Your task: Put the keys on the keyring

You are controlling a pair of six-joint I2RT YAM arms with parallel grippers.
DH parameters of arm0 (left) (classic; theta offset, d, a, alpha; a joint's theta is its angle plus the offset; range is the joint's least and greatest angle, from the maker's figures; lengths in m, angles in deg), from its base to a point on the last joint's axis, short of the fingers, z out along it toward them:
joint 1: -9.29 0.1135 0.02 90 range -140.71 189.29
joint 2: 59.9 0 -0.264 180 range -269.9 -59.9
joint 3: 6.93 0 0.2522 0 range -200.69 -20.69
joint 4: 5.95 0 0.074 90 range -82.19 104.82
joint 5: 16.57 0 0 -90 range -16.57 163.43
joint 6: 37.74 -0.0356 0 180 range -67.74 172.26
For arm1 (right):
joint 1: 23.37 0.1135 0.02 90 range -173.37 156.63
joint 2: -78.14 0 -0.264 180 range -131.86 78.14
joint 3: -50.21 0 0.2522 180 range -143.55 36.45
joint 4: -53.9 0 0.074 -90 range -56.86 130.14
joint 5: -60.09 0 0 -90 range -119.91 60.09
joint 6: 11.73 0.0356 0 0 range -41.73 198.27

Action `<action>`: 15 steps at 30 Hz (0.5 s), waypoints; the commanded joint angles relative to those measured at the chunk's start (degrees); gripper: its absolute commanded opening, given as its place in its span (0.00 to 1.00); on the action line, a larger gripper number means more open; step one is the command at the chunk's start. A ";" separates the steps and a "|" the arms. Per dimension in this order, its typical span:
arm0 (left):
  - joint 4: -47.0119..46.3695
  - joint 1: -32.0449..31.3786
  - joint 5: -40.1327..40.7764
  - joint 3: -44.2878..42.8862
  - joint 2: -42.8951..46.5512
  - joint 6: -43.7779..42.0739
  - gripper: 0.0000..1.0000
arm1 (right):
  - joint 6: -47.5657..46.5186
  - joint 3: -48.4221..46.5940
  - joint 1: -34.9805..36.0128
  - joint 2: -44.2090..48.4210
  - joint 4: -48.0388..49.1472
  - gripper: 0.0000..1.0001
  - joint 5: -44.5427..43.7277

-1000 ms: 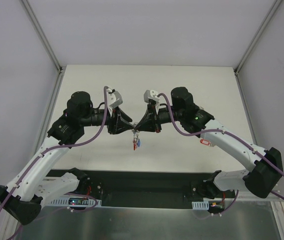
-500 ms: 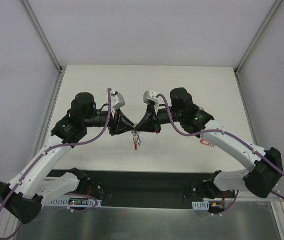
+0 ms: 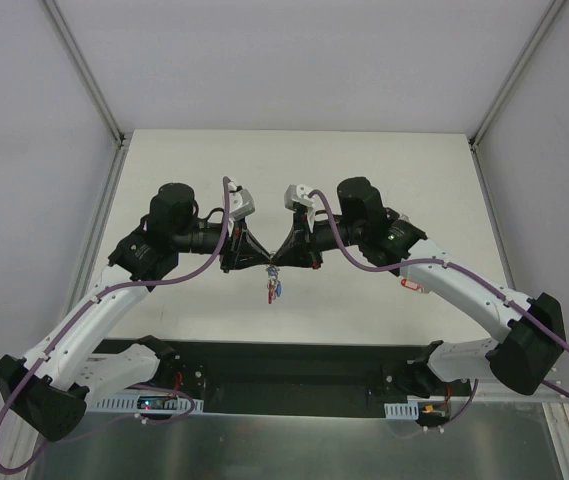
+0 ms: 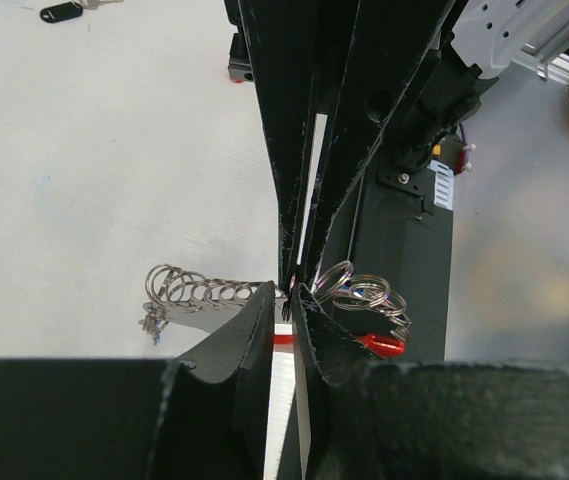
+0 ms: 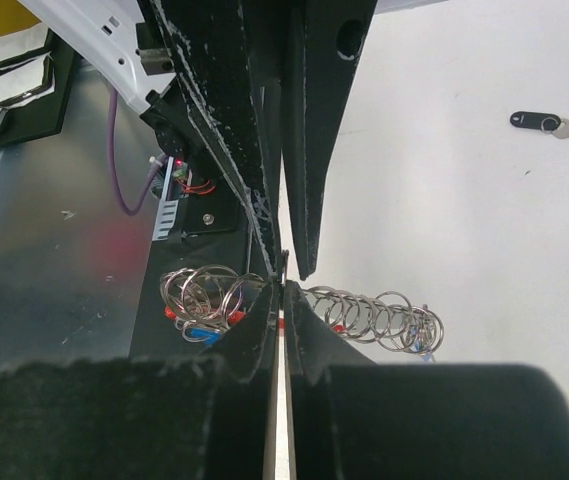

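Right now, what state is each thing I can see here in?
left gripper: shut on the keyring.
right gripper: shut on the keyring too.
keyring: pinched between both grippers, tags dangling.
key: lying loose on the table, not on the keyring.
red tag: lying on the table, untouched.

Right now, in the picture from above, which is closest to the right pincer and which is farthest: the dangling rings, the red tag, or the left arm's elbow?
1. dangling rings: hanging right at the right pincer, mid-table.
2. red tag: lying on the table off to the right, beside the right arm.
3. left arm's elbow: far away at the bottom left.
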 commanded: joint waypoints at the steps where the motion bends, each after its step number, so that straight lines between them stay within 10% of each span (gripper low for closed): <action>1: 0.58 -0.65 -4.95 0.04 -0.73 -1.71 0.09 | -1.58 -3.84 1.17 0.60 3.95 0.01 1.44; 15: 4.80 -0.57 -9.79 -0.75 -1.34 -6.28 0.21 | -3.52 -4.54 2.05 0.69 1.84 0.01 2.23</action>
